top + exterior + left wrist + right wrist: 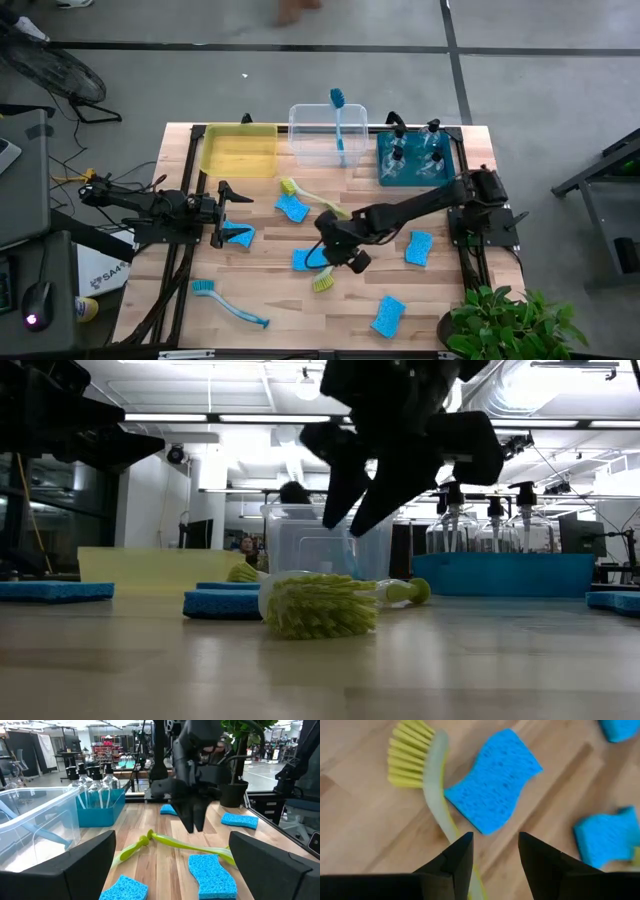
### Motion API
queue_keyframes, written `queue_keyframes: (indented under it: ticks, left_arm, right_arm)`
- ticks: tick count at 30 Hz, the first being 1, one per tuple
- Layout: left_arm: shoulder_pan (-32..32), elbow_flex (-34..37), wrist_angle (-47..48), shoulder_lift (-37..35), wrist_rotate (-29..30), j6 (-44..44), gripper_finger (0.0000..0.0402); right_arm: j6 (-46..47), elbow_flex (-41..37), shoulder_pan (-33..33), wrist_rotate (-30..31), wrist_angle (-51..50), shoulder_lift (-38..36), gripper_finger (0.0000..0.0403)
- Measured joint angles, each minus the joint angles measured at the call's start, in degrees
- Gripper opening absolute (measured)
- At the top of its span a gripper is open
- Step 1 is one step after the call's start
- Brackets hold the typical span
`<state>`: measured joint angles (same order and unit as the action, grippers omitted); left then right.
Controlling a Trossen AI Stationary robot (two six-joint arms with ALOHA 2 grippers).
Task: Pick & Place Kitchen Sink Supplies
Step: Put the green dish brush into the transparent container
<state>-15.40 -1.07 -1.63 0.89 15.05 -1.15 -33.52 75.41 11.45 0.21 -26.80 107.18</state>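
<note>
Yellow-green dish brush (432, 785) — bristles splayed, pale handle — beside wavy blue sponge (495, 780).

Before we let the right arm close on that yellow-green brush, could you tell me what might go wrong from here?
1. The right tool hangs open over the thin handle of the yellow-green brush; a slightly off-centre close could let it slip or roll away.
2. A blue sponge lies right against that handle, so a finger might catch or drag it.
3. The left tool waits open nearby on the left; a lift that way could crowd it.
</note>
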Motion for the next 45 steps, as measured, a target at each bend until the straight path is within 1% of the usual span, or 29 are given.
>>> queue_keyframes:
  ticks: [4, 8, 17, 25, 29, 35, 39, 45]
  left_arm:
    - [0.0, 0.01, -0.01, -0.01, -0.02, -0.01, 0.0382]
    - [0.0, 0.0, -0.01, -0.01, -0.02, -0.01, 0.0382]
    - [0.0, 0.01, -0.01, -0.01, -0.02, -0.02, 0.0382]
    - [0.0, -0.01, 0.0, -0.02, -0.01, 0.0, 0.0382]
    - [0.0, -0.01, 0.0, 0.0, 0.0, -0.02, 0.0382]
    - [0.0, 0.0, 0.0, -0.02, -0.02, -0.02, 0.0382]
    - [0.0, 0.0, 0.0, -0.02, -0.02, -0.02, 0.0382]
    - [0.0, 0.0, 0.0, 0.0, -0.01, -0.01, 0.0382]
  right_arm:
    - [-0.02, 3.26, 0.74, -2.4, -3.52, 3.49, 0.0149]
    - [-0.02, 4.81, 1.5, -3.81, -6.44, 6.13, 0.0148]
    - [-0.22, 4.9, 2.22, -3.85, -5.95, 9.74, 0.0145]
    - [-1.49, 4.9, 3.37, -3.73, -4.15, 10.35, 0.0141]
    - [-0.4, 4.9, 4.17, -3.82, -4.38, 10.35, 0.0121]
    - [0.38, 4.9, 4.76, -3.83, -4.4, 10.35, 0.0076]
    - [3.81, 4.53, 4.8, -3.8, -3.9, 10.35, 0.0047]
    - [6.44, 4.78, 5.19, -3.02, -4.69, 9.99, 0.0044]
